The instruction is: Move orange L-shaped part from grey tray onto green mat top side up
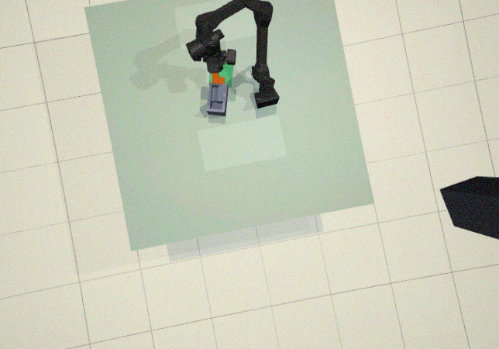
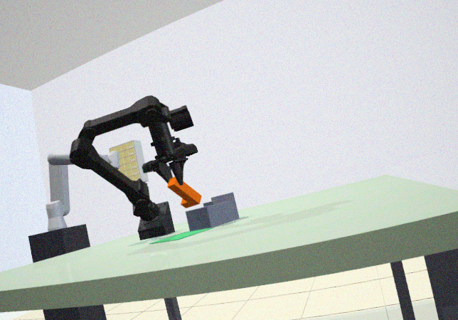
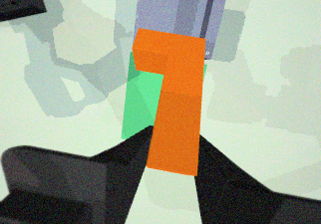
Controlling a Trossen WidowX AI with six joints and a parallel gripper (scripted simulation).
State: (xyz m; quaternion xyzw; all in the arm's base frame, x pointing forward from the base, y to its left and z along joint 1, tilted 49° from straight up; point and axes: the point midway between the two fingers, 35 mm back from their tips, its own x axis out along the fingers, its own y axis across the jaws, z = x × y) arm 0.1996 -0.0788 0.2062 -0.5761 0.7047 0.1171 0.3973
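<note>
The orange L-shaped part [image 1: 218, 79] [image 2: 188, 193] [image 3: 182, 103] hangs in the air, out of the tray. My gripper [image 2: 175, 181] [image 3: 173, 134] is shut on its straight end; the L-shaped end points away from the fingers and slants downward. The grey tray [image 1: 211, 109] [image 2: 224, 215] [image 3: 160, 10] stands on the table with its pocket empty. The green mat [image 1: 228, 74] [image 2: 181, 236] [image 3: 135, 113] lies flat against the tray's near side in the wrist view, below the part. The part and fingers hide some of the mat in the wrist view.
The arm's black base [image 1: 266, 99] [image 2: 156, 225] stands on the table [image 1: 161, 191] [image 2: 296, 231] beside the tray and mat. A grey arm on a dark block [image 2: 59, 242] stands in the background.
</note>
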